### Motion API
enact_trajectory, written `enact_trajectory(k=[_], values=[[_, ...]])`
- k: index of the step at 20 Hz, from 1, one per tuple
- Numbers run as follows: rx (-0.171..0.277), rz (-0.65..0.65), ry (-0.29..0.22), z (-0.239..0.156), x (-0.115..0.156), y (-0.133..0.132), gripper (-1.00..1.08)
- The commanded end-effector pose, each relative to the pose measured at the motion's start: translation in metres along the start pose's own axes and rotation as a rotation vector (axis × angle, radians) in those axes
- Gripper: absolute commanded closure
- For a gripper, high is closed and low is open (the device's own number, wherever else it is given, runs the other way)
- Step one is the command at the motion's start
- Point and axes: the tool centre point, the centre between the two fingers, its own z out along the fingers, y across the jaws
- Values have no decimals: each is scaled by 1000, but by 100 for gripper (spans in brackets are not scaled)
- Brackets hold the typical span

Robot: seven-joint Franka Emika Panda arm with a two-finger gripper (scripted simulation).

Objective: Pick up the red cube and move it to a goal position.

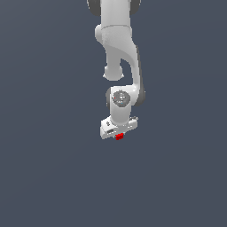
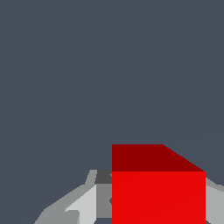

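The red cube (image 1: 119, 137) is a tiny bright red block right at the tip of the white gripper (image 1: 118, 135), under the arm's hand in the middle of the exterior view. In the wrist view the red cube (image 2: 157, 197) fills the space between the two grey fingers (image 2: 85, 203), which press against its sides. The gripper (image 2: 154, 210) is shut on the cube. Whether the cube touches the floor cannot be told. No goal marker shows.
The white arm (image 1: 117, 48) reaches down from the top middle of the exterior view. A plain dark grey-blue floor (image 1: 44, 168) lies all around, with no other objects in view.
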Motion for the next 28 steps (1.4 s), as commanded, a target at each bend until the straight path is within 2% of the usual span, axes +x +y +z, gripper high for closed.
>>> enact_trajectory(k=[1,7,19,28], values=[[0,0,1,-2,0,-2,108],[-1,-1,0,-21,1,-16,108],[-2,-2,0,-87,6,-67,108],[-1,-1,0,-94,8,-72,108]])
